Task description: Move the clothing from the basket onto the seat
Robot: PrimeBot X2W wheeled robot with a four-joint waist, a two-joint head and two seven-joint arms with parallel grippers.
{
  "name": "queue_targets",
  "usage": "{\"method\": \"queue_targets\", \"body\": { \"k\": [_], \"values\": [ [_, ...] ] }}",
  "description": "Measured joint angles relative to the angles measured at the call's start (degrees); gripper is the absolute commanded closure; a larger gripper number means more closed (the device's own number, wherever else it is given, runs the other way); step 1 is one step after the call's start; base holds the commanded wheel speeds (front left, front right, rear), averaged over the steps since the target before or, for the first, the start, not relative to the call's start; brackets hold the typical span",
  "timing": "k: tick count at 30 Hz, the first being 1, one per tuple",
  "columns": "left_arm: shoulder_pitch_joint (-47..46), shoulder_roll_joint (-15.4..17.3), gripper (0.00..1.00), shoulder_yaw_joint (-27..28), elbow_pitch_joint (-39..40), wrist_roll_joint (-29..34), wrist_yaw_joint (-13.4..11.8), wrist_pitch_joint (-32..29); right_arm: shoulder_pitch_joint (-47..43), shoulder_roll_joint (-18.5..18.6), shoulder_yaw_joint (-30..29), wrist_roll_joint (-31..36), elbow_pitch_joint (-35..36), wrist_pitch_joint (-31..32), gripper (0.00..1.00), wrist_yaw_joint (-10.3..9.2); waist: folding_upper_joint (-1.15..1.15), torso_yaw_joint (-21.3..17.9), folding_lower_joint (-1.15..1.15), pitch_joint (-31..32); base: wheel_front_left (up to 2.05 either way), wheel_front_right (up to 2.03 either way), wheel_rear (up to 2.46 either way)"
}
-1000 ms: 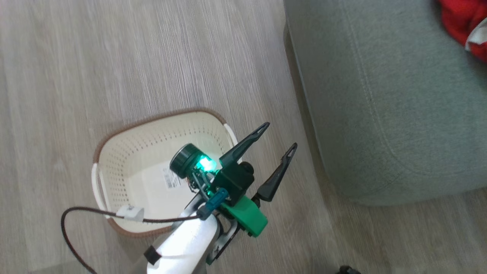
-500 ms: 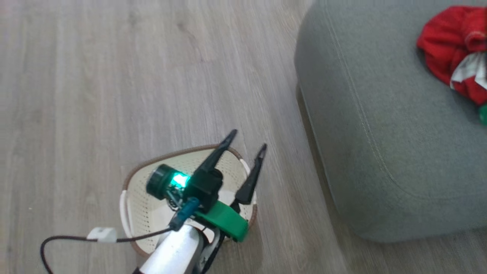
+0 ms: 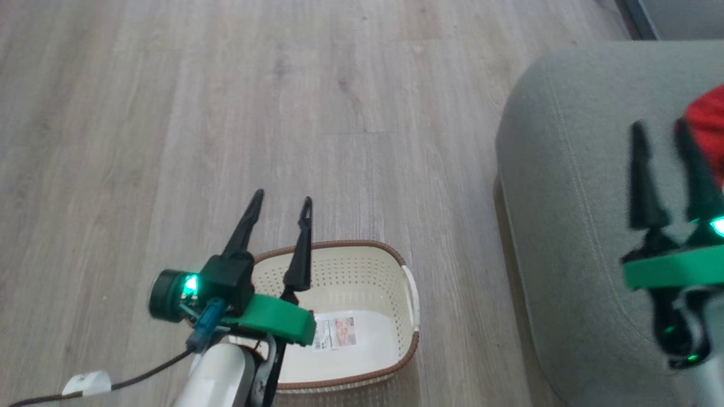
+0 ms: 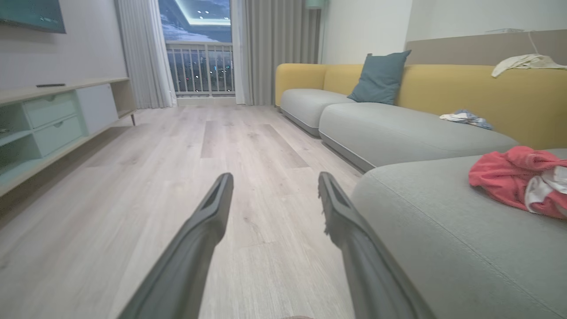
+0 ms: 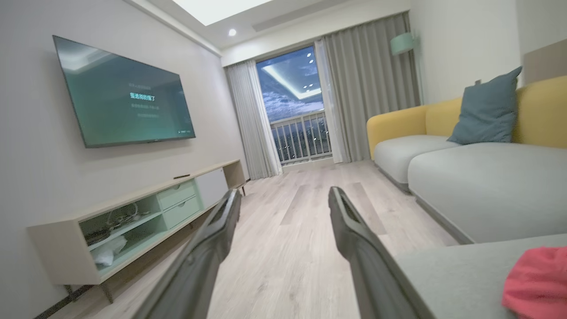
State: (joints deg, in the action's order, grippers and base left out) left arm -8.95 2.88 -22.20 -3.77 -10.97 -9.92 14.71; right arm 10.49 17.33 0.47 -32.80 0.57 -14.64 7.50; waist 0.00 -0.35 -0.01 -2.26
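The cream basket [image 3: 362,245] with a brown rim stands on the floor, and its bare floor shows a paper label [image 3: 337,332]. My left gripper [image 3: 283,199] hangs open above the basket's left rim with nothing between its fingers; in its own view [image 4: 274,177] it points along the floor. Red clothing [image 3: 707,127] with a white part lies on the grey-green seat [image 3: 565,186] at the right, seen too in the left wrist view [image 4: 509,181] on the seat [image 4: 443,230]. My right gripper [image 3: 660,127] is open and empty over the seat, just left of the clothing [image 5: 536,283].
Pale wood floor [image 3: 283,85] spreads around the basket. Beyond are a yellow-backed sofa [image 4: 398,133] with a blue cushion [image 4: 381,75] and loose cloths, a low cabinet [image 5: 133,212] under a wall TV [image 5: 124,97], and a curtained balcony door [image 4: 199,48].
The head camera has swung, so the whole picture shifted. My right gripper has come into the head view over the seat. The left gripper stays open and now points up the view.
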Motion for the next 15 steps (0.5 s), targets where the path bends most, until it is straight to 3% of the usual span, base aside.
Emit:
{"method": "queue_targets", "body": {
  "k": [7,15],
  "values": [
    [3.11,0.01,0.0,2.63,0.08,1.3,-2.65,0.0,-3.48,-6.22,2.32,4.09,-1.64,0.01,0.0,0.0,0.0,3.67,0.0,1.36,0.0,0.0,0.0],
    [4.44,0.01,0.0,3.46,0.66,0.36,-3.45,0.0,-7.59,-9.65,2.91,5.37,-3.7,0.01,0.0,0.0,0.0,6.57,0.0,1.53,0.0,0.0,0.0]
  ]
}}
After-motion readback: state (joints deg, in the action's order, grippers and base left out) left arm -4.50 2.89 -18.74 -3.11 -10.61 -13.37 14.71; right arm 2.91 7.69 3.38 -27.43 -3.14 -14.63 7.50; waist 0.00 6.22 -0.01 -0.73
